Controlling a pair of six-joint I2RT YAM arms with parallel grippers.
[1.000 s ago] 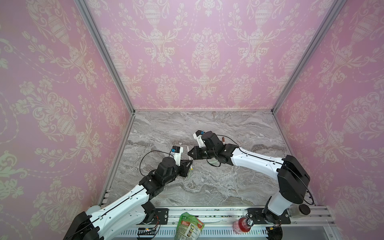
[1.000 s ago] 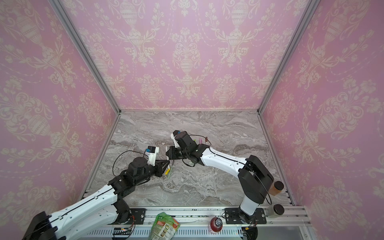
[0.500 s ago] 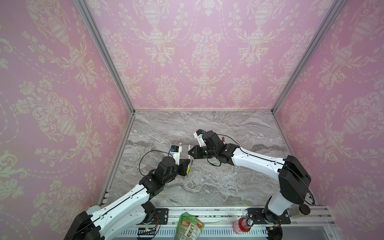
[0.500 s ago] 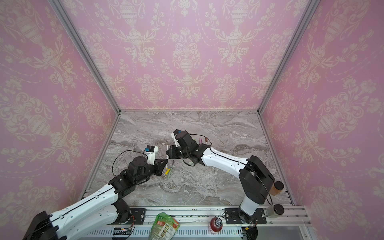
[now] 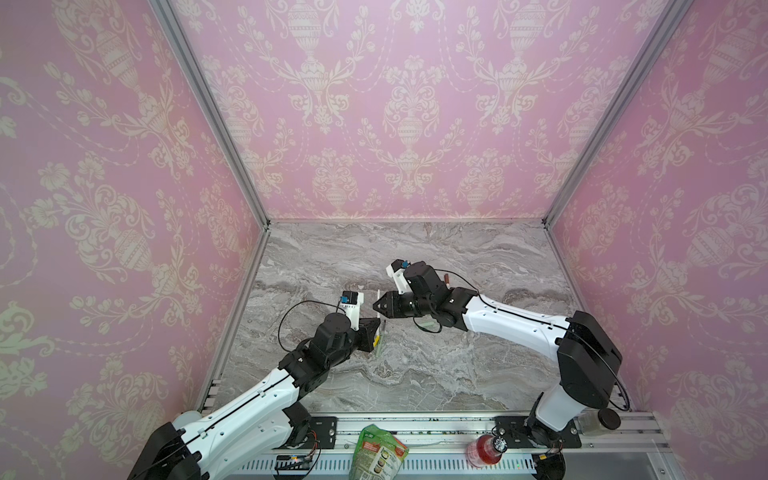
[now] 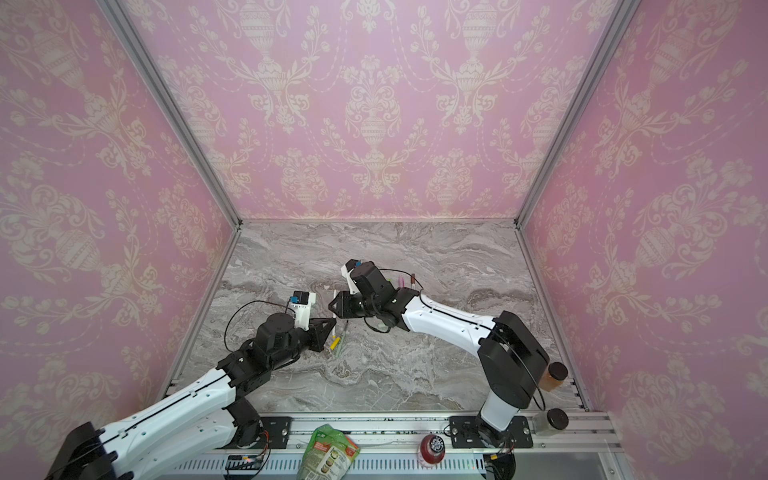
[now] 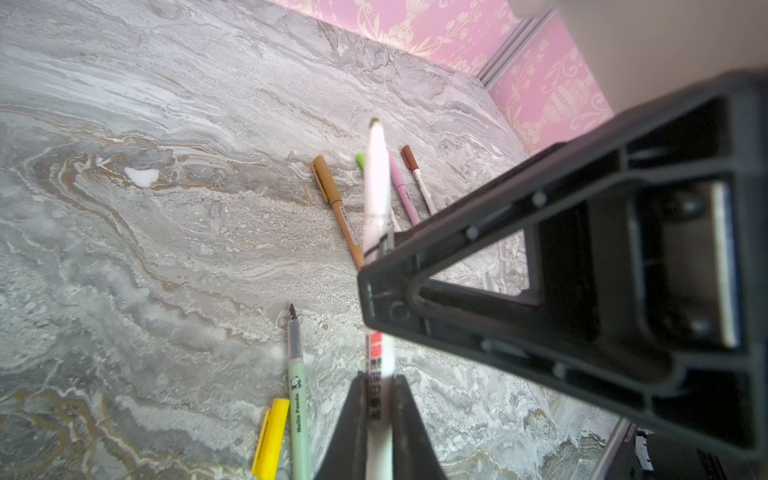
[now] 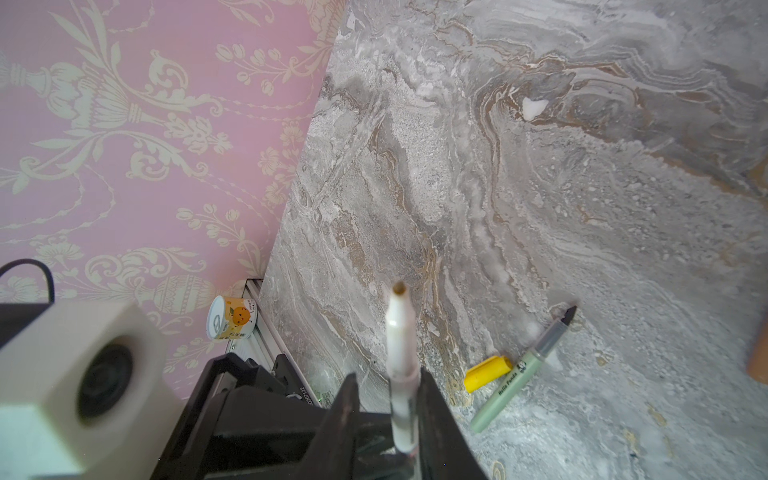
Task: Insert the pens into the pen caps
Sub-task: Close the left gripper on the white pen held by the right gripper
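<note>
Left fingers (image 7: 351, 422): the left gripper (image 7: 379, 386) is clamped tight on the printed barrel of the white pen (image 7: 377, 187).
Right fingers (image 8: 434, 407): the right gripper (image 8: 387, 374) straddles the same pen nearer its nib, slightly spread, with a gap on one side.
White pen: uncapped with a brownish nib, held off the marble table (image 5: 457, 374). The grippers meet tip to tip left of the middle in both top views.
Below it: a pale green pen (image 7: 298, 399) lies flat, uncapped and dark-tipped, with a yellow cap (image 7: 271, 436) just beside its barrel.
Beyond the nib: a capped tan pen (image 7: 336, 208), a pink pen (image 7: 401, 187) and a brown-capped pen (image 7: 417, 178) lie close together.
Blocked: a lime green cap (image 7: 360, 160) is mostly hidden behind the white pen.
Edges: a small can (image 8: 232, 318) sits by the rail at the table's corner.
Open room: bare marble runs wide toward the back wall and the front right.
</note>
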